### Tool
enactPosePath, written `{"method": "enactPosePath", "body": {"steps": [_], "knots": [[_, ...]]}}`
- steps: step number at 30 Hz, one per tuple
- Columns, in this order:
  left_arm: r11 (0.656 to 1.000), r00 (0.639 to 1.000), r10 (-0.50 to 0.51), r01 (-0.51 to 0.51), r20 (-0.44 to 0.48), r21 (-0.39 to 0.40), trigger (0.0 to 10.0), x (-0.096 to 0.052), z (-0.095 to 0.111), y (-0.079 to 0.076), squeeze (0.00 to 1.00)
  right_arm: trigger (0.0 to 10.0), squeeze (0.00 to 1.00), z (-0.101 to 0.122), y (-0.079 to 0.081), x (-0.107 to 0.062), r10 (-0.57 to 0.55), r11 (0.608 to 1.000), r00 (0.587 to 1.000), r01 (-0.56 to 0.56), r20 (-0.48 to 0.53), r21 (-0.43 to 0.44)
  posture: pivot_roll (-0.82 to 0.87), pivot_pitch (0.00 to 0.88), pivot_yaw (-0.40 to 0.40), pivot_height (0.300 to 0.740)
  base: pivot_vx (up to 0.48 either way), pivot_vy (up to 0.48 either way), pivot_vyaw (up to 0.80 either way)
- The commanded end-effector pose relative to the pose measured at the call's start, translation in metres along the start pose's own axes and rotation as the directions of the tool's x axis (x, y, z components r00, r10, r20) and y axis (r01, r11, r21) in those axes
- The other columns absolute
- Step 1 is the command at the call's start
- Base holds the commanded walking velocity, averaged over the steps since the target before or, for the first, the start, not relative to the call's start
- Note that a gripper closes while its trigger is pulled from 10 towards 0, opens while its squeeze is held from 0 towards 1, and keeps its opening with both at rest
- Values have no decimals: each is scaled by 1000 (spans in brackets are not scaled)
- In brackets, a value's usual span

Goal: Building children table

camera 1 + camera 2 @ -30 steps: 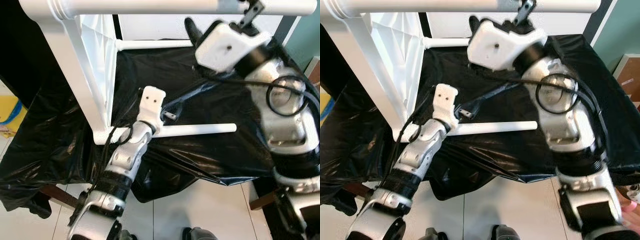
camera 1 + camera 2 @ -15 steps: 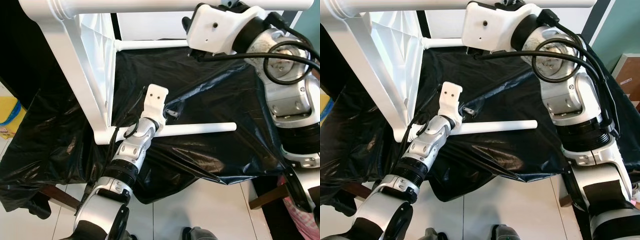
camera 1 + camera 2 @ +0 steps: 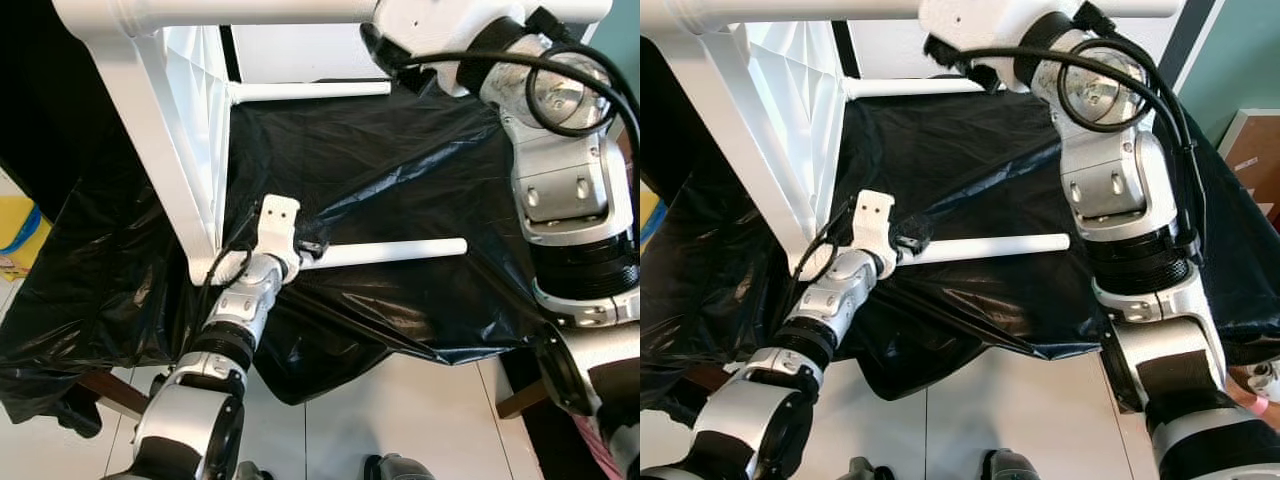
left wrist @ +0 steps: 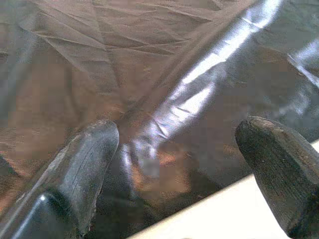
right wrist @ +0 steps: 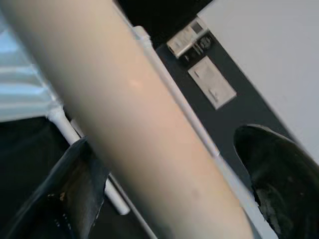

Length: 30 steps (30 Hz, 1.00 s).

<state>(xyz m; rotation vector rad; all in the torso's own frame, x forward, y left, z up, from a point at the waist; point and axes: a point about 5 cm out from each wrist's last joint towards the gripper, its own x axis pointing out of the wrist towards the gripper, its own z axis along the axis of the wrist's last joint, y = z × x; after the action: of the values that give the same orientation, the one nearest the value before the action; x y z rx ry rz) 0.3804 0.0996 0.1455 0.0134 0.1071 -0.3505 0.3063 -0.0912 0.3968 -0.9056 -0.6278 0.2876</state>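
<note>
While the white table frame (image 3: 150,120) stands tilted on the bench (image 3: 400,180), which is draped in black plastic sheet (image 3: 420,290), the right pincer (image 5: 164,164) has its fingers spread to either side of the frame's thick top tube (image 3: 240,12), not visibly clamped. Left pincer (image 4: 174,164) is released, fingers apart over the sheet, just beside the lower crossbar (image 3: 390,252). Judgement: frame is rigid painted tube, smooth, likely slippery and awkward rather than heavy; the ribbed panel (image 3: 195,90) is hard plastic, no grip there. Best hold: round bars near the joints. The sheet may slide underfoot.
</note>
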Motion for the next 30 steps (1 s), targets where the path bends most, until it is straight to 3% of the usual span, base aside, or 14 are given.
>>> {"method": "enactPosePath", "body": {"steps": [1,2,4,5,8,9,11,15,16,18,20,22,23,30], "knots": [[839,837,544,-544,-48,14,10000,-11,-11,35,0,10000,0,4,-7,-2,-32,999,999,32,10,17,-291,112,10,740,0,0,0],[778,778,628,-628,-8,-3,10000,-17,1,53,0,10000,0,-1,-15,-5,-107,985,994,111,-35,130,-297,115,16,740,0,0,0],[778,778,628,-628,-8,-3,10000,-17,1,53,0,10000,0,-1,-15,-5,-107,985,994,111,-35,130,-297,115,16,740,0,0,0],[709,706,705,-704,72,-32,10000,-23,26,73,0,10000,0,-7,-24,-10,-191,952,978,205,-82,229,-299,118,23,740,0,0,0],[709,706,705,-704,72,-32,10000,-23,26,73,0,10000,0,-7,-24,-10,-191,952,978,205,-82,229,-299,118,23,740,0,0,0],[654,642,754,-753,140,-67,10000,-29,48,86,0,10000,0,-12,-29,-15,-257,902,958,285,-127,323,-298,119,27,740,0,0,0],[654,642,754,-753,140,-67,10000,-29,48,86,0,10000,0,-12,-29,-15,-257,902,958,285,-127,323,-298,119,27,740,0,0,0],[590,528,791,-791,309,-161,10000,-42,110,92,0,10000,0,-23,-31,-29,-335,745,910,415,-245,522,-290,125,28,740,0,0,0],[590,528,791,-791,309,-161,10000,-42,110,92,0,10000,0,-23,-31,-29,-335,745,910,415,-245,522,-290,125,28,740,0,0,0],[595,497,775,-782,390,-186,10000,-46,141,88,0,10000,0,-29,-33,-36,-364,626,880,475,-306,619,-282,128,26,740,0,0,0],[603,484,762,-772,430,-200,10000,-48,157,85,0,10000,0,-31,-33,-40,-376,580,871,487,-316,653,-274,129,26,740,0,0,0],[603,484,762,-772,430,-200,10000,-48,157,85,0,10000,0,-31,-33,-40,-376,580,871,487,-316,653,-274,129,26,740,0,0,0],[614,465,742,-760,483,-212,10000,-52,178,82,0,10000,0,-34,-32,-46,-390,528,858,505,-334,683,-262,129,26,740,0,0,0],[673,435,673,-695,598,-252,10000,-62,227,69,0,10000,0,-49,-25,-64,-398,410,830,543,-392,733,-222,121,33,740,0,0,0]]}}
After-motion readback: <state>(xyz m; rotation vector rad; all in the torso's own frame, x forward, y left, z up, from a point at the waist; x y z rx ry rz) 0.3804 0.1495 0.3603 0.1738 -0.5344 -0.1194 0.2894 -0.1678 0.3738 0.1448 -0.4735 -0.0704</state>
